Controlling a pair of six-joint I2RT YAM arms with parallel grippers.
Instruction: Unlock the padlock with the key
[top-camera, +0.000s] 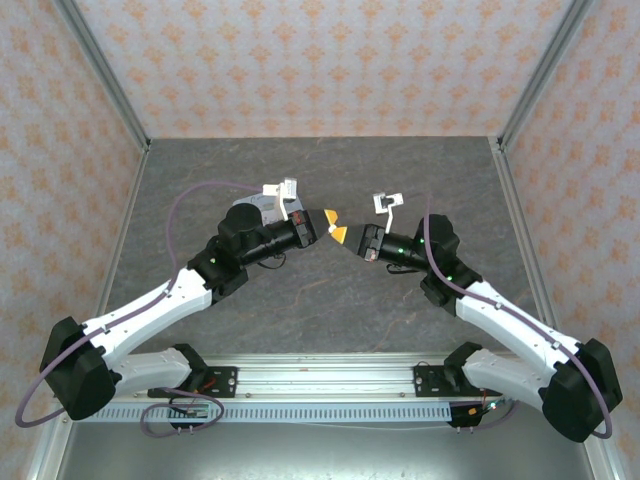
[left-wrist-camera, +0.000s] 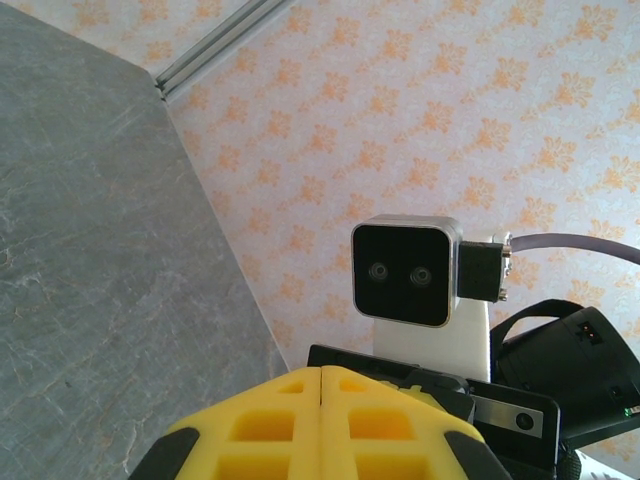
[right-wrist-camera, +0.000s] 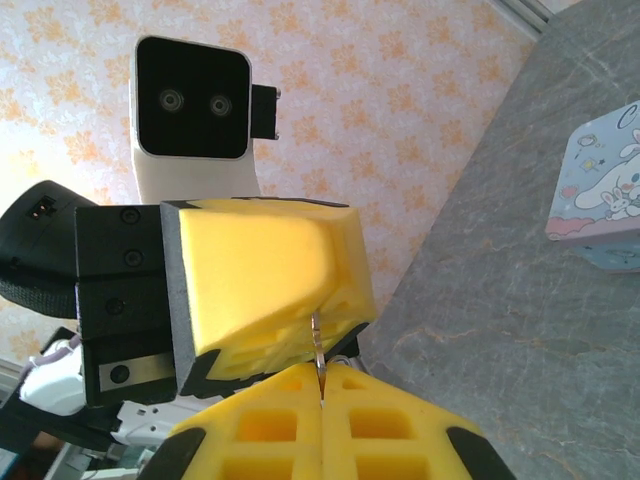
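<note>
1. A grey marbled tabletop (top-camera: 330, 310) is lying between walls (top-camera: 300, 60) papered with orange florets.
2. A pale blue cartoon tin (right-wrist-camera: 600, 185) is sitting on it.
3. Mid-table, the left gripper (top-camera: 331, 214) is pressing its pads together. The right gripper (top-camera: 340, 235) is pinching a thin silvery key (right-wrist-camera: 318, 345), which is reaching the left pads.

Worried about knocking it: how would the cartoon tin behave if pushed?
The tin lies flat on the smooth table, so it would probably slide, not tip or roll. It looks rigid and probably light, being a shallow box.
</note>
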